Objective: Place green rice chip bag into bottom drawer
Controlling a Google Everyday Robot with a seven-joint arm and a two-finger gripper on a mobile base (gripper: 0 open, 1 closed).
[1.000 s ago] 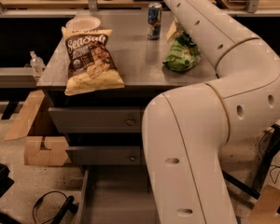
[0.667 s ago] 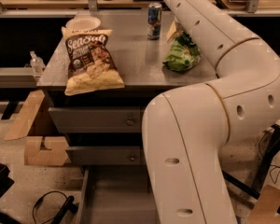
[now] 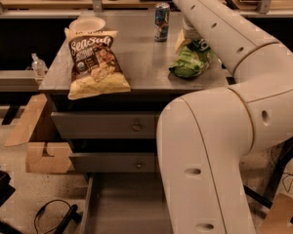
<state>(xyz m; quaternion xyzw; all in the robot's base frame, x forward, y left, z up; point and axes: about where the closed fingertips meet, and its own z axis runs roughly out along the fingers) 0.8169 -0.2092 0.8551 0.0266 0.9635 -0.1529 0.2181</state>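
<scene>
The green rice chip bag (image 3: 190, 60) lies on the grey cabinet top (image 3: 141, 57) near its right edge. My gripper (image 3: 189, 32) is down at the far end of the bag, mostly hidden behind my own white arm (image 3: 219, 130). The arm fills the right half of the view. The bottom drawer (image 3: 122, 208) is pulled open below, a shallow grey tray with a bare floor; its right part is hidden by the arm.
A yellow-and-brown chip bag (image 3: 95, 62) lies on the left of the top. A drink can (image 3: 161, 14) and a white bowl (image 3: 87, 24) stand at the back. Two knobbed drawers (image 3: 107, 126) are closed. Cardboard (image 3: 39, 145) and cables (image 3: 53, 216) lie on the floor at the left.
</scene>
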